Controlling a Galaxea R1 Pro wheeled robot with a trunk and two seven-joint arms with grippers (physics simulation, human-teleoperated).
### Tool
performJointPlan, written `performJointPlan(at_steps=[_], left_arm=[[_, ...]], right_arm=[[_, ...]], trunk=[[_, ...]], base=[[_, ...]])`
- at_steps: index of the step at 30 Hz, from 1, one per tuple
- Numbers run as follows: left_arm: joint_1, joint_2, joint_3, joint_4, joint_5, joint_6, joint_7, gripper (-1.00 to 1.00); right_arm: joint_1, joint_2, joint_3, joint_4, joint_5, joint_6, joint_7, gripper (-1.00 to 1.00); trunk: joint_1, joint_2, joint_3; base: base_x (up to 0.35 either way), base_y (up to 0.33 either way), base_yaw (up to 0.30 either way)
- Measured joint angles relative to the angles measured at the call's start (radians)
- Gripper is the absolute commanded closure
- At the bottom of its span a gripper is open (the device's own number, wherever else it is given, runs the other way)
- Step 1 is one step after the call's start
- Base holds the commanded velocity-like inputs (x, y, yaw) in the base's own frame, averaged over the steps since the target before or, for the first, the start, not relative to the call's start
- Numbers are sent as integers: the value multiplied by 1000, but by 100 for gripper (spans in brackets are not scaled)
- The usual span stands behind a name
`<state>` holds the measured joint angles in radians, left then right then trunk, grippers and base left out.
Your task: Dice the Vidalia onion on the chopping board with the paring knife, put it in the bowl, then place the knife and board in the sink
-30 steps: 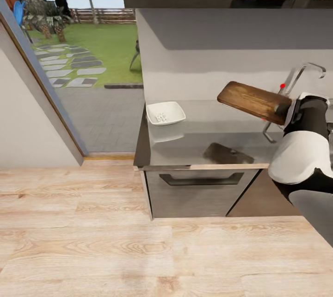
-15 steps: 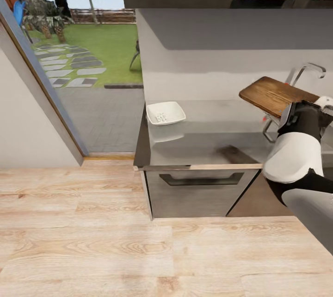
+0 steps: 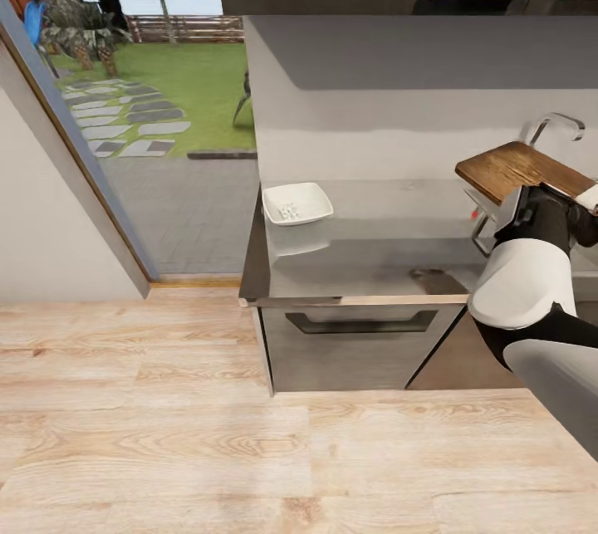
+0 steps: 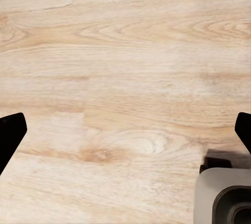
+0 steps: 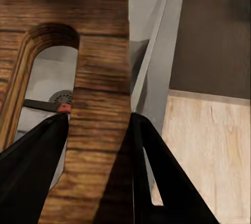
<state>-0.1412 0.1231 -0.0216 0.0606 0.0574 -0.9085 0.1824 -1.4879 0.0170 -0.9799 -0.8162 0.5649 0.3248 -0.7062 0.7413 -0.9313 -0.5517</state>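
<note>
The right claw [image 5: 97, 145] gripped the chopping board [image 3: 523, 171] by its handle end, with the sink [image 5: 63, 98] directly below through the slot; the left claw [image 4: 125, 130] hung open over the floor

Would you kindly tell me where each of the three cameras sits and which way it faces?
Head view: high on the robot, looking forward and down at the grey steel countertop, the shallow white bowl and the right arm lifting the brown wooden chopping board.
Left wrist view: on the left arm, facing the pale wooden floor; dark fingertips at both edges.
Right wrist view: on the right arm, looking along black fingers clamping the board over the steel sink.
Shared: head and right wrist views show the board.
</note>
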Motion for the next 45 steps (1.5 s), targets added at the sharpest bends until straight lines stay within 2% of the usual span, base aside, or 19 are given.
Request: performJointPlan(at_steps=[3,5,12,20,26,29,40,42,44,45], left_arm=[[0,1,1,-1,10,0,1,-100],[0,0,1,-1,18,1,2,-100],[0,0,2,0,44,2,4,-100],[0,0,3,0,49,2,4,-100],[0,-1,50,0,52,2,4,-100],[0,0,59,0,53,2,4,-100],[0,1,61,0,54,0,4,-100],[0,1,61,0,54,0,4,-100],[0,0,61,0,53,1,4,-100],[0,0,62,0,54,0,4,-100]], right_arm=[[0,-2,-49,16,-26,-3,-19,100],[0,0,-59,33,-35,-4,-20,100],[0,1,-61,42,-28,0,-19,100],[0,11,-61,58,-30,2,-21,100],[0,10,-62,75,-29,2,-23,100],[1,10,-63,77,-29,2,-22,100],[3,2,-76,133,-29,-2,-18,100],[3,2,-93,137,-26,-3,-20,100],[4,1,-179,139,-27,-14,-22,100],[3,0,-201,138,-18,-40,-22,100]], trunk=[[0,0,0],[0,0,0],[0,0,0],[0,0,0],[0,0,0],[0,0,0],[0,0,0],[0,0,0],[0,0,0],[0,0,0]], base=[[100,-235,0],[128,-278,0],[81,-300,0],[2,-327,0],[0,-342,0],[22,-323,0],[23,-57,0],[0,0,0],[0,0,0],[0,0,0]])
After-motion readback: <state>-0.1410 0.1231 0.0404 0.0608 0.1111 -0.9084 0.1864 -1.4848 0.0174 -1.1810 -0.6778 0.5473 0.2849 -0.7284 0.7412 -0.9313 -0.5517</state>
